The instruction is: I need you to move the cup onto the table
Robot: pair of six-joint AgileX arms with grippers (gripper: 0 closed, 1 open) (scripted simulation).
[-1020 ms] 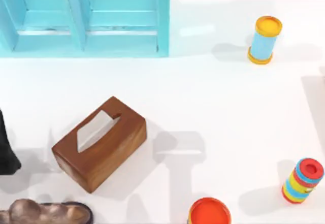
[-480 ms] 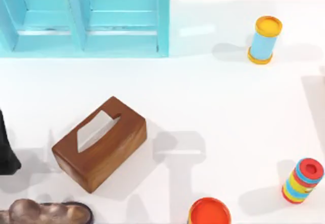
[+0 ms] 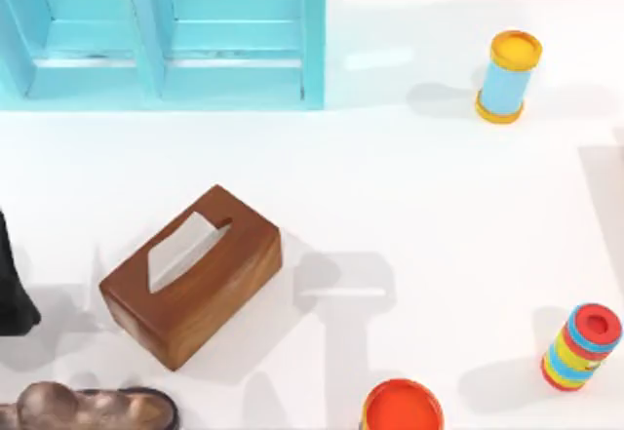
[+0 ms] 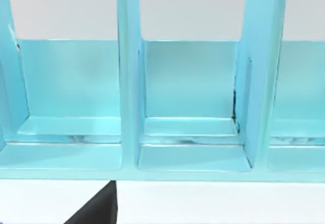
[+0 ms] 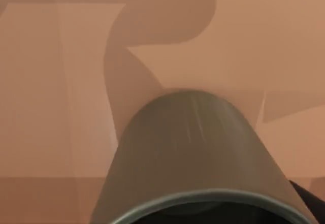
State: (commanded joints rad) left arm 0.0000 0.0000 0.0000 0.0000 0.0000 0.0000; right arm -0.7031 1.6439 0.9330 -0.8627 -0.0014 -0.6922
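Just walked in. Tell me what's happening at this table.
The olive-grey cup sits right under the right wrist camera, against a tan surface, so the right arm seems to be working on it. The left arm waits at the table's left edge, its camera facing the blue shelf. A wooden tissue box and some colourful cylinders sit on the table.

On my feed the glossy white flat surface carries a turquoise-blue shelf unit, a brown wooden tissue box with a pale grey tissue, a light-blue cylinder with yellow-orange ends, and a rainbow-striped cylinder. The matte olive-grey cylindrical cup sits against a plain orange-brown ground.
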